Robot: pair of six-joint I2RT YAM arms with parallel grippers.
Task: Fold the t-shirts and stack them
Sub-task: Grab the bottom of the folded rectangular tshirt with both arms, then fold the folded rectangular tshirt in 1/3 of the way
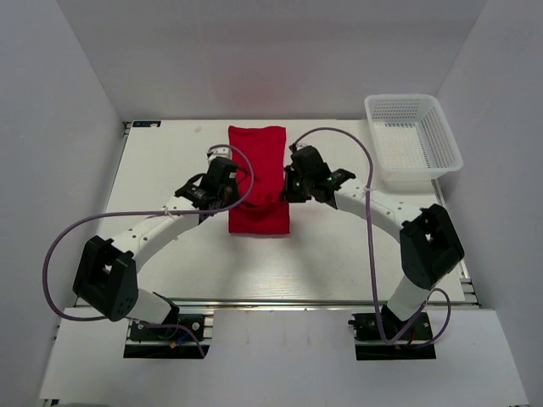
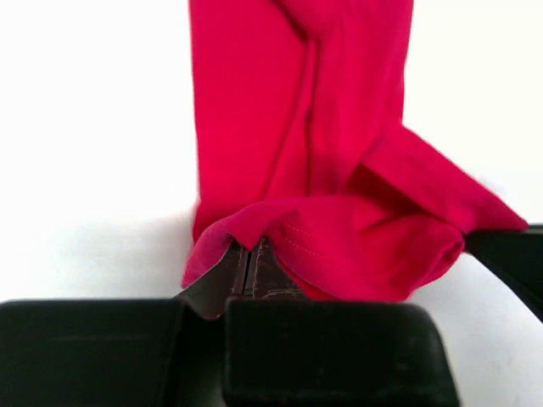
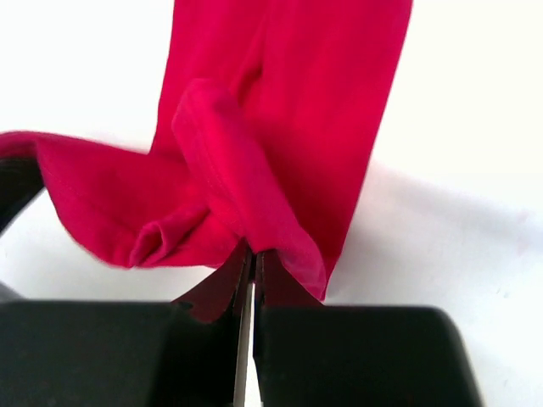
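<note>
The bright red t-shirt (image 1: 259, 174) lies as a long narrow strip in the middle of the white table, running from the far side toward me. My left gripper (image 1: 227, 188) is shut on its left edge, and my right gripper (image 1: 288, 188) is shut on its right edge. Both hold the near part lifted, so the cloth bunches between them. In the left wrist view the shirt (image 2: 322, 186) drapes from the shut gripper (image 2: 250, 250). In the right wrist view the shirt (image 3: 280, 127) hangs from the shut gripper (image 3: 252, 253).
A white plastic mesh basket (image 1: 413, 140) stands at the far right of the table. Grey walls close in the table on three sides. Purple cables loop over both arms.
</note>
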